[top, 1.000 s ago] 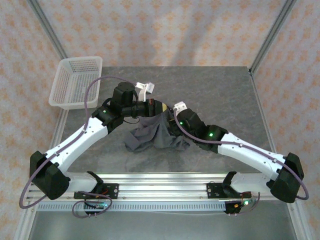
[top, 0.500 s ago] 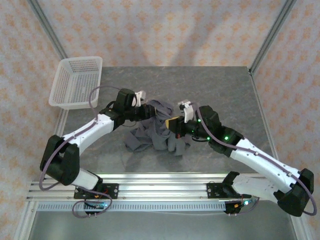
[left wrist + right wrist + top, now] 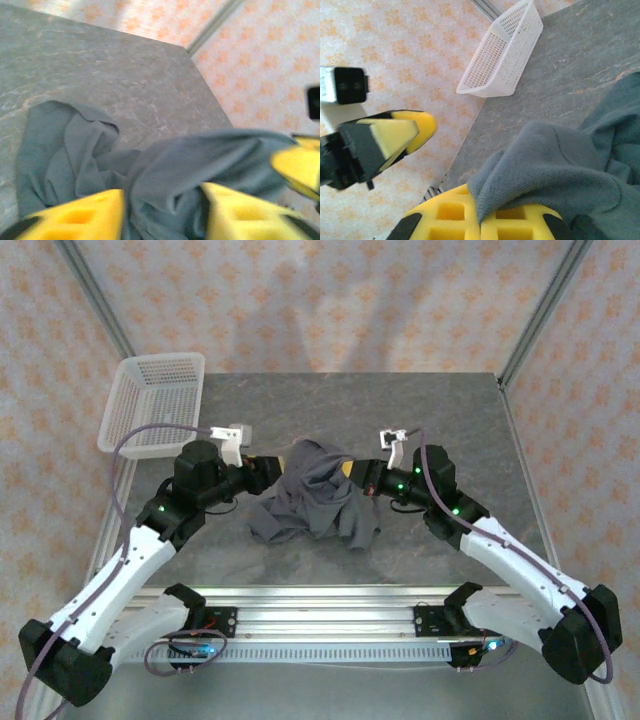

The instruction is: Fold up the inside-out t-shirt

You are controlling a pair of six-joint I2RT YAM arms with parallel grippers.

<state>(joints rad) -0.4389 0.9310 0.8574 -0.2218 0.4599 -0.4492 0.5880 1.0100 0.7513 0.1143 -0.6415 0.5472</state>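
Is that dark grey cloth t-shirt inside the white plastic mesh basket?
No, the dark grey cloth t-shirt is bunched on the grey table, apart from the white plastic mesh basket at its far left corner.

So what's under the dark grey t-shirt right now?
The dark slate-grey cloth t-shirt hangs bunched between the left end effector and right end effector, lower folds resting on the grey stone-look table. The tabletop beneath those folds is covered, so nothing there can be seen.
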